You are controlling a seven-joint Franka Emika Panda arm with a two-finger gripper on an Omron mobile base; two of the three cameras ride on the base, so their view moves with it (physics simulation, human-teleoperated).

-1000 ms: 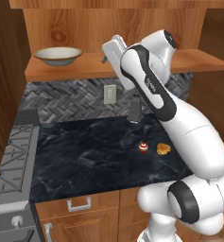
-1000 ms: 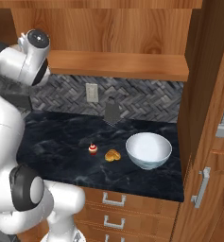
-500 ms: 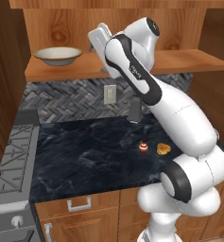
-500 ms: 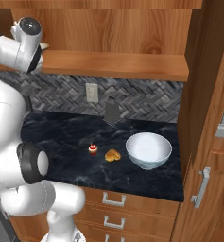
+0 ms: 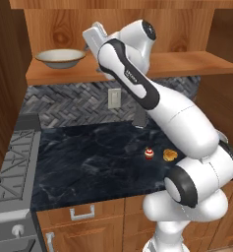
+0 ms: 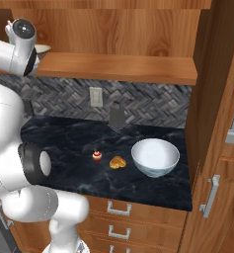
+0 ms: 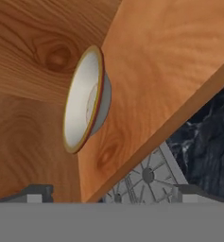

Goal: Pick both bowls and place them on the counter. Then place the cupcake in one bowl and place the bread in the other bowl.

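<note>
From the left base view, the cream bowl is seen on the wooden shelf, the claw raised beside it, jaws spread and empty, apparently lined up for a pick. Cupcake and bread are left waiting on the counter.

From the right base view, the patterned bowl is revealed already on the counter, near the bread.

In the hand view, the cream bowl is framed on edge, not yet touched.

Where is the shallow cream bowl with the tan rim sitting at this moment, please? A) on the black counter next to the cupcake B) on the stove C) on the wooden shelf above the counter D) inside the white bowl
C: the cream bowl rests on the wooden shelf, above the counter, where the white bowl already sits.
</note>
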